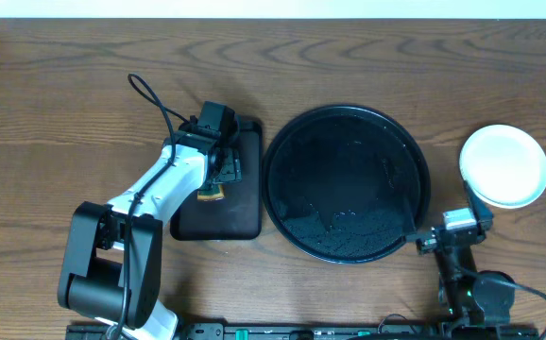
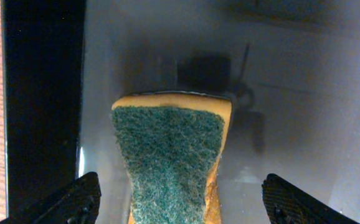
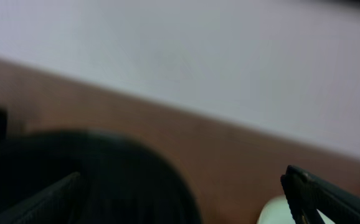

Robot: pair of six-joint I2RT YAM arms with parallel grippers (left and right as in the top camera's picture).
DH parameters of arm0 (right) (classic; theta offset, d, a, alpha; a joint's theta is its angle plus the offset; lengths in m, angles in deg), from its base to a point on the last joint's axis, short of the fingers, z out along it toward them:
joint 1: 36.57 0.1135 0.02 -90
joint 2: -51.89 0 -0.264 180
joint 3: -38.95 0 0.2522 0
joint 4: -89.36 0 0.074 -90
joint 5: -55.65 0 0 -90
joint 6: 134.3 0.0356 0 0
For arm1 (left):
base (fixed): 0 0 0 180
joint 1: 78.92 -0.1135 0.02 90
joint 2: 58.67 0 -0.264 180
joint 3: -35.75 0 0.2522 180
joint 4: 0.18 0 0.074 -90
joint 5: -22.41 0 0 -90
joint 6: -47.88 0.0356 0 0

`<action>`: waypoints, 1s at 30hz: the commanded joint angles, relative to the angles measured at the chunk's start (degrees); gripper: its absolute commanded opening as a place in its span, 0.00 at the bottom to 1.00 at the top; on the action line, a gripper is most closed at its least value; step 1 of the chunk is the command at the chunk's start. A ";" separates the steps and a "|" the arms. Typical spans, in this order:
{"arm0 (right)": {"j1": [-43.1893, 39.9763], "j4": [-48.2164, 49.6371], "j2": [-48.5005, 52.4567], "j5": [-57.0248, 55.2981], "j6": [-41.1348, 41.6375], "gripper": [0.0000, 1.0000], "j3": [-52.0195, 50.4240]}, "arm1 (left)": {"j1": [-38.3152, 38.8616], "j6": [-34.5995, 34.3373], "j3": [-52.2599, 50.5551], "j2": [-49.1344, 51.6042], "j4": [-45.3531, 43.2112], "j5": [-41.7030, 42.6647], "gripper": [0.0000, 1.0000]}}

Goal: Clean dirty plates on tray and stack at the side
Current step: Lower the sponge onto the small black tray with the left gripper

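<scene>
The plates (image 1: pixel 504 165) show from overhead as one pale round disc on the worktop (image 1: pixel 65 94). How many are stacked there cannot be told. They lie just ahead and to the right of the right gripper (image 3: pixel 183 177), near it but apart. In the blurred right wrist view a pale rim shows beside the right-hand finger. The tray (image 1: pixel 349 179), round, black and glossy with a raised rim, lies ahead and to the left of that gripper, between it and the left gripper (image 2: pixel 181 180). Its floor looks mottled toward the edge nearest the arms. The right gripper stands wide open with nothing between its fingers.

The left gripper hangs over a smaller rectangular black tray (image 1: pixel 240 212), just left of the round one and well apart from the plates. It is likewise wide open and grasps nothing. A sponge (image 2: pixel 167 162), green scouring face upward, lies on that tray between the two fingers, touching neither.
</scene>
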State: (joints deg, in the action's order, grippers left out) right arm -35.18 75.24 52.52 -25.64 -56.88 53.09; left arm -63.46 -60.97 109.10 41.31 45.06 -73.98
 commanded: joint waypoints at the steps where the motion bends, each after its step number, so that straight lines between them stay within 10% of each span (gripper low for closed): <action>1: 0.20 -3.30 -0.33 -0.96 0.96 0.99 -0.09 | -0.28 -0.09 -0.13 0.13 0.11 -0.70 0.84; 30: 0.20 -3.26 -0.28 -0.81 1.60 0.99 -0.07 | -0.31 -0.09 -0.13 0.13 0.11 -0.74 0.84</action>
State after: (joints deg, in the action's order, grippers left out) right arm -35.18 72.27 52.58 -26.12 -56.18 53.09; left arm -63.46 -60.97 109.10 41.31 45.06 -73.98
